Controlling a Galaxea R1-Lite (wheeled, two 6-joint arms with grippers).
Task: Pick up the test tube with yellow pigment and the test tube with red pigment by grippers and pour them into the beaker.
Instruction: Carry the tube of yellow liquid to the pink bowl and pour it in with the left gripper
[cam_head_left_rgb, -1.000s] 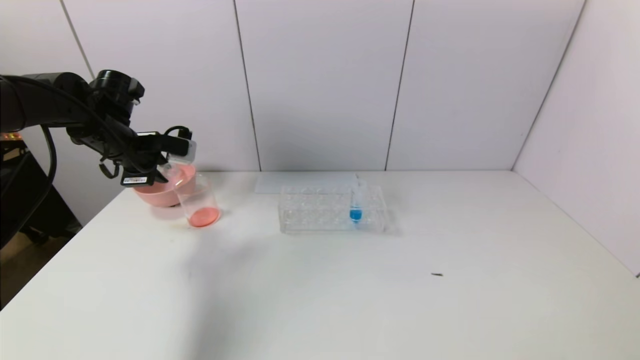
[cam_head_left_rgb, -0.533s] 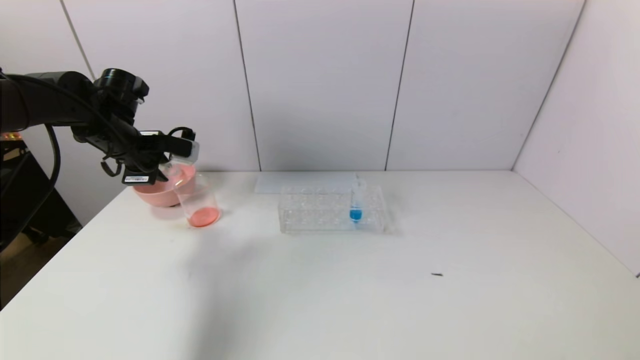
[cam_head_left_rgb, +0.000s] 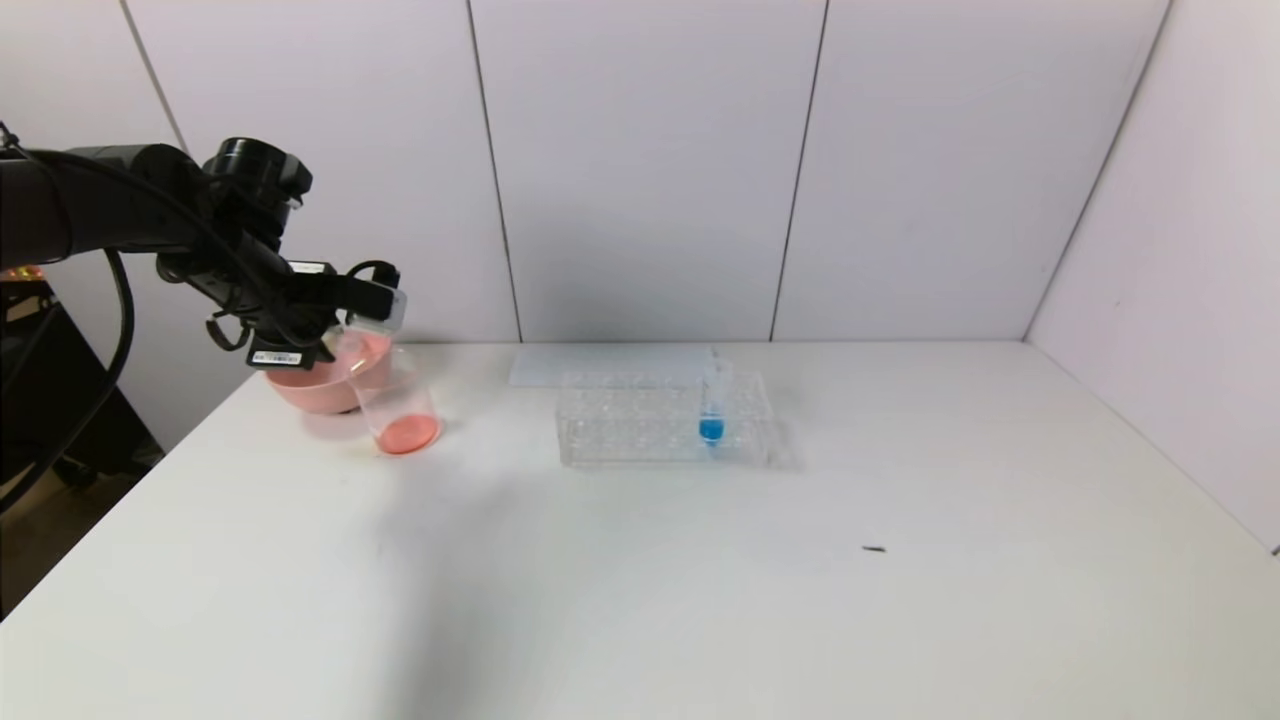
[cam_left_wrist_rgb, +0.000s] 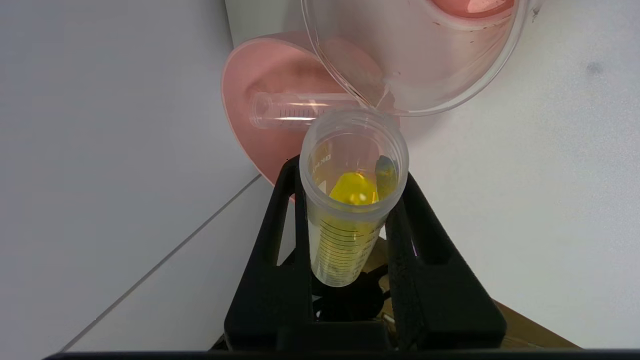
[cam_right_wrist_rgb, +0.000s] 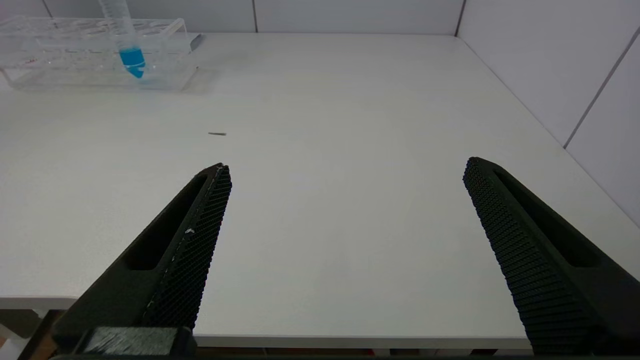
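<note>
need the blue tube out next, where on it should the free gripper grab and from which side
Grip the blue tube on its clear upper barrel, the part standing above the rack, probably coming down from above or from the robot's side with jaws either side of it. It stands upright in a slot, so the rack walls shield its lower end. The right gripper is open and unloaded.

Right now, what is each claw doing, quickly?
Left claw: closed on the test tube with yellow pigment, by the beaker.
Right claw: open, holding nothing.
</note>
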